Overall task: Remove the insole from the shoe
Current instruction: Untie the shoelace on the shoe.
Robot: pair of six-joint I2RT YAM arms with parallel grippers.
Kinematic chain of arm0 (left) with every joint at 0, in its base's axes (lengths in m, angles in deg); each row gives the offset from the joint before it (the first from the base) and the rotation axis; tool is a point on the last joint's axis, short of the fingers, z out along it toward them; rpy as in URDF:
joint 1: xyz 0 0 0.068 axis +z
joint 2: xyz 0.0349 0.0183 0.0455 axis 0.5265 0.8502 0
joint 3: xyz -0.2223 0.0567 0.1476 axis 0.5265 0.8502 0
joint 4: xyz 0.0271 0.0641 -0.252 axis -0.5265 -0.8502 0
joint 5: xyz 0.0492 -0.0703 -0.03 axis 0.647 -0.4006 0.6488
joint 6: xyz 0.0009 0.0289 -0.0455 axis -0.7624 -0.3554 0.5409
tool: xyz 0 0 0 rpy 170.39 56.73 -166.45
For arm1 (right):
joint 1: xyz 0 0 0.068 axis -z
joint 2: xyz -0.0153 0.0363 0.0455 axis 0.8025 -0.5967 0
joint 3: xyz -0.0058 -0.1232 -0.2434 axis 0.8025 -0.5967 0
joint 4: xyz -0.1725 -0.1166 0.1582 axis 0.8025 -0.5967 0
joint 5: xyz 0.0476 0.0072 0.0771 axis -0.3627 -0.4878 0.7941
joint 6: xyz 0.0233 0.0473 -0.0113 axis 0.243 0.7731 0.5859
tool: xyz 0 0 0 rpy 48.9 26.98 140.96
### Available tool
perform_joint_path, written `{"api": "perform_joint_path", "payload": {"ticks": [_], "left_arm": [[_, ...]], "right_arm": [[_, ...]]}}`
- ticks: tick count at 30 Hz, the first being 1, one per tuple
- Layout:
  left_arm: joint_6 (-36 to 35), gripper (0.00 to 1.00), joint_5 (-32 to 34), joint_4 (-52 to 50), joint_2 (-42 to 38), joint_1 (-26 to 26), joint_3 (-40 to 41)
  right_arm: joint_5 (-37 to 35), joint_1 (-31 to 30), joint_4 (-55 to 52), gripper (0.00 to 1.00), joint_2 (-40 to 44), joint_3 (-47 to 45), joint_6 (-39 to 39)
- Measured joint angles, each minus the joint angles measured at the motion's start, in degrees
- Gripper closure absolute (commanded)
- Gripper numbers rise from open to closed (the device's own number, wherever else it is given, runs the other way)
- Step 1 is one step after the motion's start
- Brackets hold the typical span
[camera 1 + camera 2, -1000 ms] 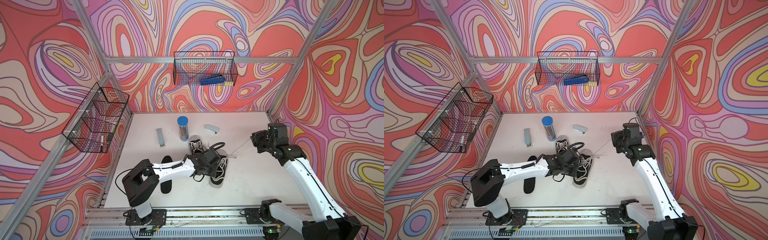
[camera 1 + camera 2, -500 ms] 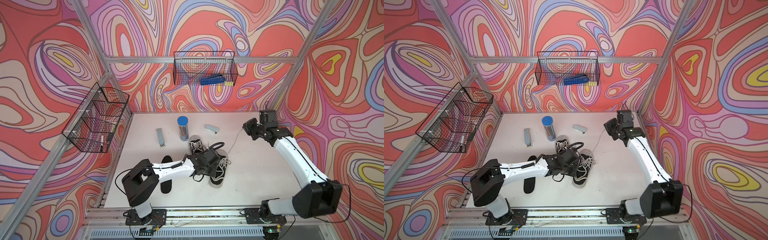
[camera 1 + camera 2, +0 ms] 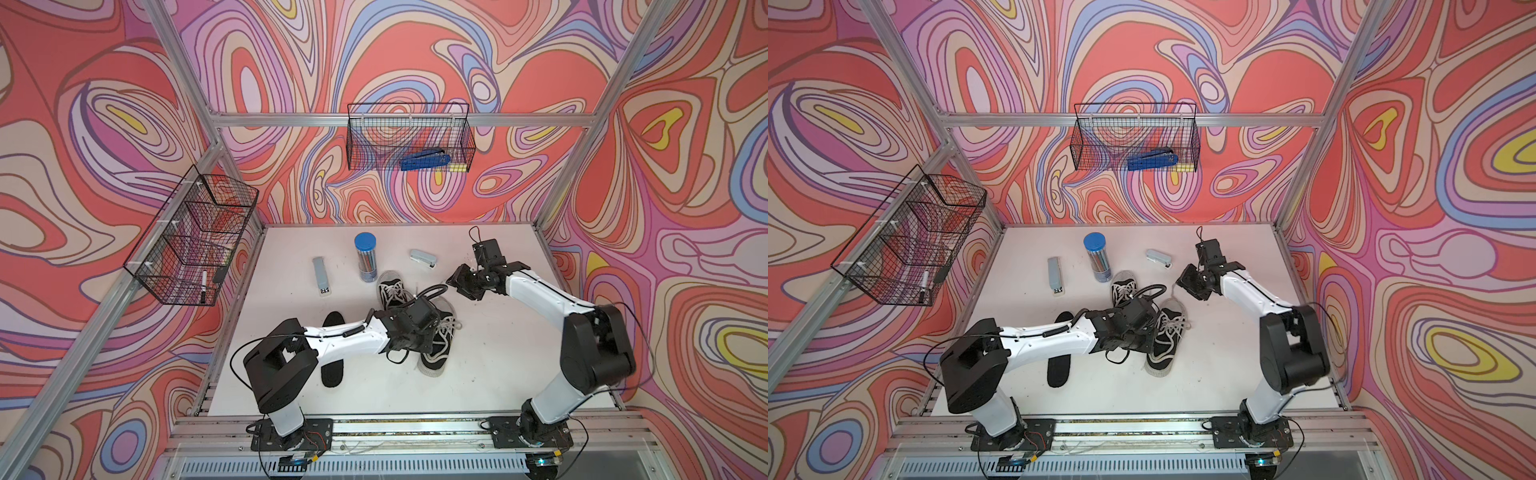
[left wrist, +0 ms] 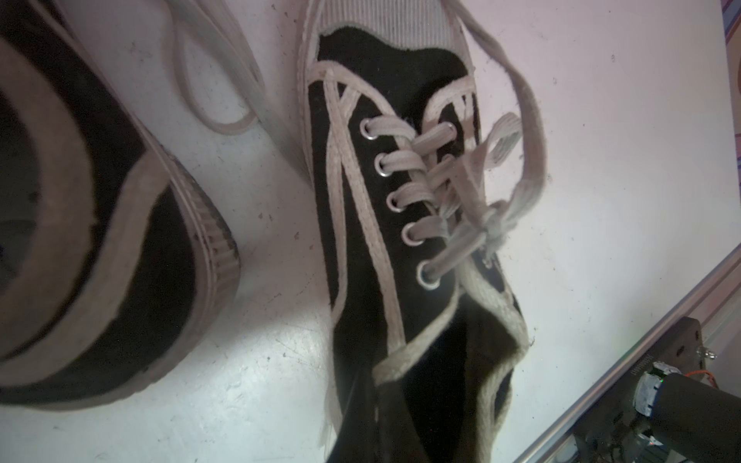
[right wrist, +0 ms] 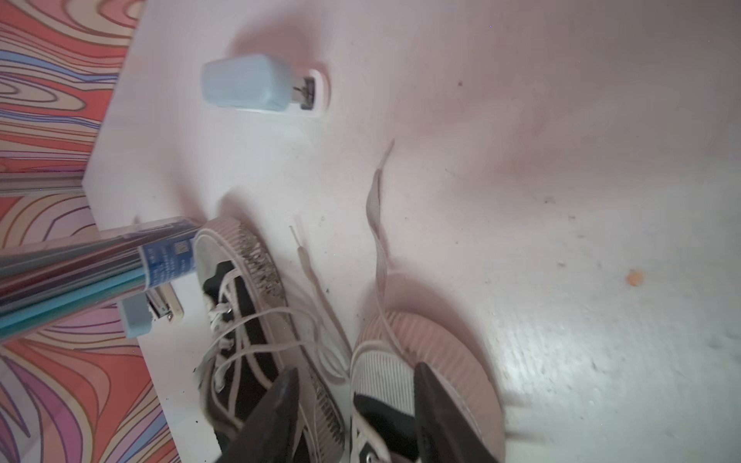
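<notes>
The left pincer is fully closed and bears down at the heel end of the shoe, where the collar looks creased in the left wrist view. The likely reason is to pin the shoe to the table so it cannot slide when something is pulled out of it (whether canvas is actually caught between the fingers is hidden). The right pincer hangs just above the shoe's ribbed toe cap, fingers moderately parted and holding nothing, probably poised to reach in.

The shoe is a black canvas sneaker with off-white piping, metal eyelets and loosely knotted cream laces, one lace end trailing past the toe. Its insole cannot be seen; I judge that it lies inside, under the dark opening. A loose black insole lies flat under the left forearm, left of the shoe, and a matching second shoe sits just beside its toe.
</notes>
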Motion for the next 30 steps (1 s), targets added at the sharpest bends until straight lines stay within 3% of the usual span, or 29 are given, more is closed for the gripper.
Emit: {"api": "perform_joint_path", "payload": {"ticks": [3,6,9,13,19,30], "left_arm": [[0.26,1.0,-0.17,0.24,-0.04,0.02,0.09],[0.17,1.0,-0.31,0.22,-0.07,0.42,0.09],[-0.5,1.0,-1.27,-0.07,-0.11,1.36,0.13],[-1.66,1.0,-2.19,-0.55,-0.92,3.65,0.52],[-2.36,1.0,-2.73,-0.87,-1.66,4.83,0.9],[-1.99,1.0,-2.86,0.48,-1.7,4.83,2.1]], "right_arm": [[-1.22,-1.25,0.52,0.63,11.78,-4.39,-6.27],[-3.87,-6.29,1.31,0.64,19.89,-9.66,-12.74],[-5.68,-11.41,1.4,0.65,23.67,-14.95,-19.45],[-10.16,-12.22,-3.58,0.62,26.67,-15.02,-34.97],[-7.87,-12.13,-9.86,0.65,24.33,-6.23,-57.72],[-1.25,-12.13,-5.01,0.73,19.23,-20.22,-66.6]]}}
